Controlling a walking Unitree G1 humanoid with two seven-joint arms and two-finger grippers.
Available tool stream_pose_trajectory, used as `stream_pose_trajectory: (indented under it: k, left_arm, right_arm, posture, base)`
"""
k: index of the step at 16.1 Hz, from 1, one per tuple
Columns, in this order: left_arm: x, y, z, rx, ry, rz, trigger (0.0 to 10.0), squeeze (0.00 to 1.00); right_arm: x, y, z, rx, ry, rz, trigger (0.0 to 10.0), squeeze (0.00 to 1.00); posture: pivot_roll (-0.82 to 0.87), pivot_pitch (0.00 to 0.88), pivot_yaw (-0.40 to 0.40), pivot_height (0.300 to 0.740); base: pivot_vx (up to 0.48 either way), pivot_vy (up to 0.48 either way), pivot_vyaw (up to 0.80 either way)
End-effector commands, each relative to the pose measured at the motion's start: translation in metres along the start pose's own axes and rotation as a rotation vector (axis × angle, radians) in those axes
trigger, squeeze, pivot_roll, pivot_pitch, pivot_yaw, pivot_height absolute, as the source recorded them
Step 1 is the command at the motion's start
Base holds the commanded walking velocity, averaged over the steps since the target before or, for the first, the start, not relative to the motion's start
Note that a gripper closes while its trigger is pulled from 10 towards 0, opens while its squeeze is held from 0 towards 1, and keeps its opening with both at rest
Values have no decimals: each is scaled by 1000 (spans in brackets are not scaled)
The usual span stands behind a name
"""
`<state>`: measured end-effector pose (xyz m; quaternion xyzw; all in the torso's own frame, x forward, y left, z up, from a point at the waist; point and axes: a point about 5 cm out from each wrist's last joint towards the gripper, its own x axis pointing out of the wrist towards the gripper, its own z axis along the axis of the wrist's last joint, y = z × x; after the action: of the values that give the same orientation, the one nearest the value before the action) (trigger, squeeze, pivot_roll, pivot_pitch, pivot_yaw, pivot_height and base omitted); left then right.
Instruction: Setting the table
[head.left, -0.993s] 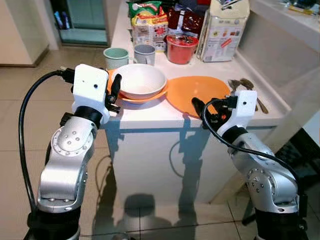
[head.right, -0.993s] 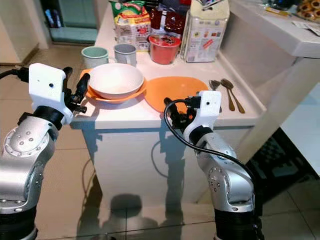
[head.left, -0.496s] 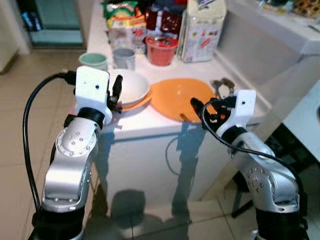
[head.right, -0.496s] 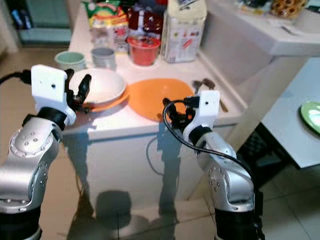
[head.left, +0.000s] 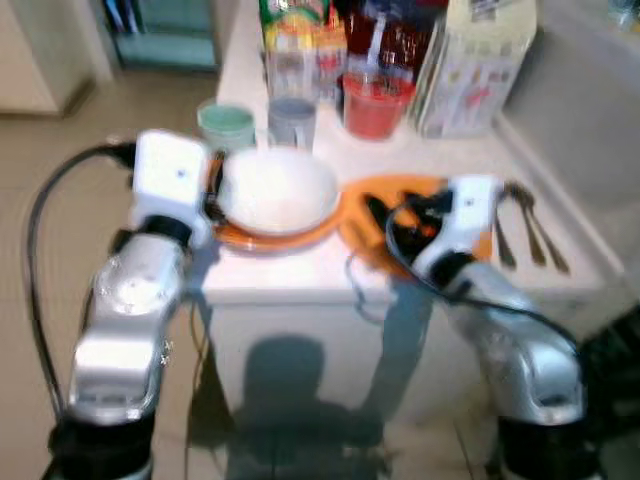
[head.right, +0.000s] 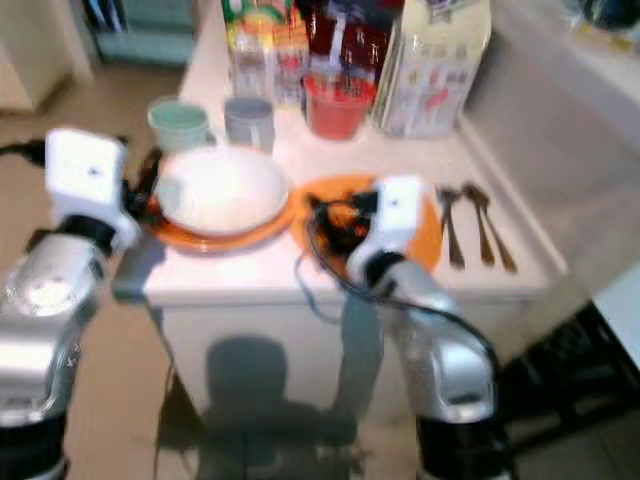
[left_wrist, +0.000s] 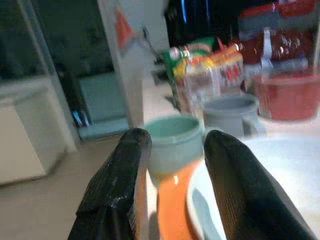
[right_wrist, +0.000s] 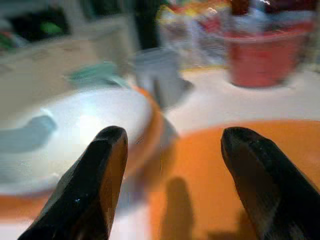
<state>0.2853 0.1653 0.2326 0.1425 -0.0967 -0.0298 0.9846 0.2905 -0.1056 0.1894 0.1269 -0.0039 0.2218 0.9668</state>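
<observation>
Right hand, fingers apart, over glossy round orange plate (blurred).

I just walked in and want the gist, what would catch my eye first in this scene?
Probably the white bowl sitting on an orange plate at the counter's near edge, with a second orange plate beside it. The left tool is open at the bowl's plate rim; the right tool hangs open over the second plate.

Blurred: the right gripper's fingers spread wide over an orange plate. Beside it a white bowl sits on another orange plate; a red cup stands beyond.
</observation>
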Motion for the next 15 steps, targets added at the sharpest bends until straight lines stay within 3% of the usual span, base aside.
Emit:
stream_pose_trajectory:
  k: [1, 5, 12, 13, 14, 15]
  left_arm:
    - [-1, -10, 2, -12, 1, -46, 10000, 0]
    - [-1, -7, 4, 17, -5, -50, 10000, 0]
    - [9, -14, 2, -106, 35, -105, 10000, 0]
    - [11, -14, 1, -91, 40, -123, 10000, 204]
    - [13, -11, 1, -113, 53, -122, 10000, 1000]
    - [19, -6, 2, -137, 63, -121, 10000, 1000]
  right_arm:
    - [-7, -13, 6, -15, -30, -58, 10000, 0]
    - [-9, -14, 3, -12, -24, -74, 10000, 0]
    - [-12, -15, -1, -15, 10, -92, 10000, 0]
    - [-11, -15, -2, -16, 16, -86, 10000, 0]
    - [-11, -13, -2, -15, 22, -77, 10000, 0]
    - [-12, -13, -2, -10, 28, -68, 10000, 0]
  posture:
    - [77, 0, -84, 740]
    - [74, 0, -82, 740]
    - [61, 0, -70, 740]
    - [59, 0, -70, 740]
    - [68, 0, -74, 740]
    - [74, 0, -78, 740]
  base:
    - [0, 0, 0]
    - [0, 0, 0]
    - [0, 0, 0]
    - [0, 0, 0]
    - [0, 0, 0]
    - [0, 0, 0]
